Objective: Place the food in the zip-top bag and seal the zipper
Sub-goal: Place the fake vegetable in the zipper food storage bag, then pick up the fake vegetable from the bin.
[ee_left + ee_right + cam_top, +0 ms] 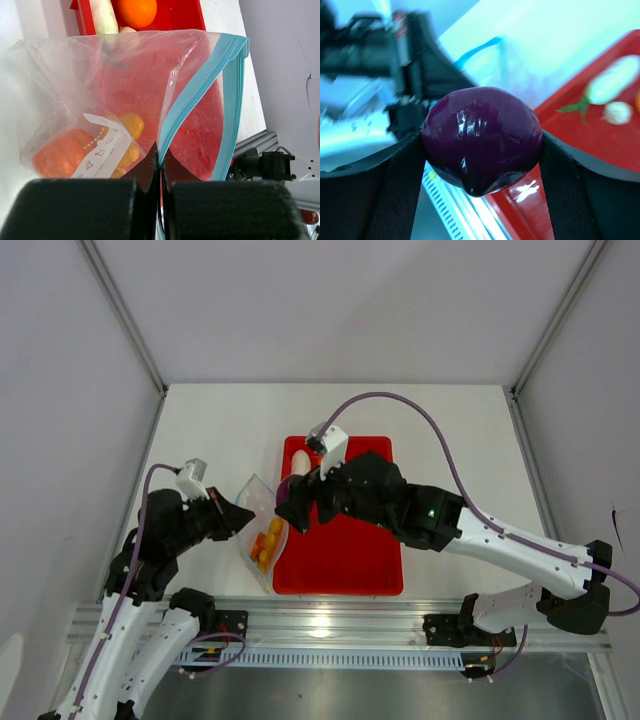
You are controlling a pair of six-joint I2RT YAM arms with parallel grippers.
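Onion (482, 134) is clenched in the right end effector (482, 150) beside the bag (125, 85), whose mouth edge is pinched by the left end effector (160, 167); next, it must be lowered into the opening.

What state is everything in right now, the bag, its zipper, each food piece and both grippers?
zip-top bag, open, mouth edge pinched by left gripper
zipper, unsealed
purple onion, held in right gripper
pumpkin, inside the bag
ginger, inside the bag
radish, lying in red tray
orange, in the tray
garlic, in the tray
left gripper, shut on the bag
right gripper, shut on the onion
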